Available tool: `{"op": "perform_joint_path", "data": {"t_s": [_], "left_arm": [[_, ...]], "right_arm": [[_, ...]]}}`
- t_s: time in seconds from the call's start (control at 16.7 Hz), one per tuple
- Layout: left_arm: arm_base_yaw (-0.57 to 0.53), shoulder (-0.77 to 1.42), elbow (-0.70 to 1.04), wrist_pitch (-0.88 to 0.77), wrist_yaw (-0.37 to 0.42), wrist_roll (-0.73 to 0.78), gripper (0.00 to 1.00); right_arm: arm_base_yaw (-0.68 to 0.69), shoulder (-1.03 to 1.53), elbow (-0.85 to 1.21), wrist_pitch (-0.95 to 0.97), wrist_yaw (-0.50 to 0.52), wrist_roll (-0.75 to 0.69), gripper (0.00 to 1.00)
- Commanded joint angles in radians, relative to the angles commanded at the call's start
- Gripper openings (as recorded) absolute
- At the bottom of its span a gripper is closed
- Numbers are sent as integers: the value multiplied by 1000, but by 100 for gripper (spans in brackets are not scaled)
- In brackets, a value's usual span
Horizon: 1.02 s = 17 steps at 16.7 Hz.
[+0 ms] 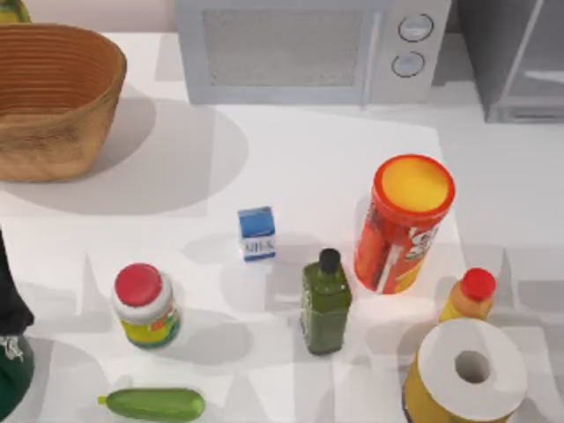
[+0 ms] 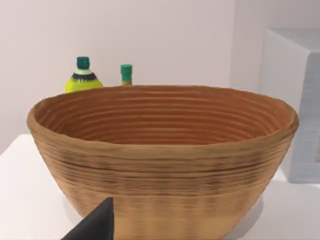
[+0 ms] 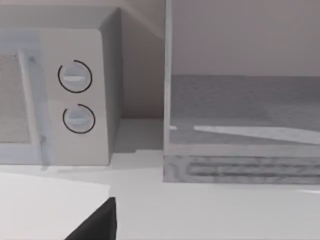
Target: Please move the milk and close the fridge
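At the table's left edge the left arm [image 1: 11,344] is seen parked, well apart from the goods; whether its jaws are open or closed cannot be told; its wrist camera is held level toward the basket [image 1: 53,97], behind which two green-capped bottles [image 2: 83,77] are glimpsed. The milk [image 1: 256,233] is left standing upright and untouched near the table's middle, between the jar [image 1: 144,305] and the green bottle [image 1: 326,301], with open space around it, so a grasp from above is judged unobstructed. At the back right the fridge [image 1: 520,62] is shown beside the microwave [image 1: 308,48]; the right wrist camera is aimed between the two, the fridge's glass door apparently closed; the right jaws' state cannot be told.
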Motion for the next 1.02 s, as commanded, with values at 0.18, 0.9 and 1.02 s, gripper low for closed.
{"op": "perform_joint_path", "data": {"t_s": [0.18,0.9,1.02], "left_arm": [[0,0,0,0,0,0,100],[0,0,0,0,0,0,100],[0,0,0,0,0,0,100]], "right_arm": [[118,92,10,102,123,2,100],[555,456,22,447,563,12,100],[559,459,23,451,567,12,100]]}}
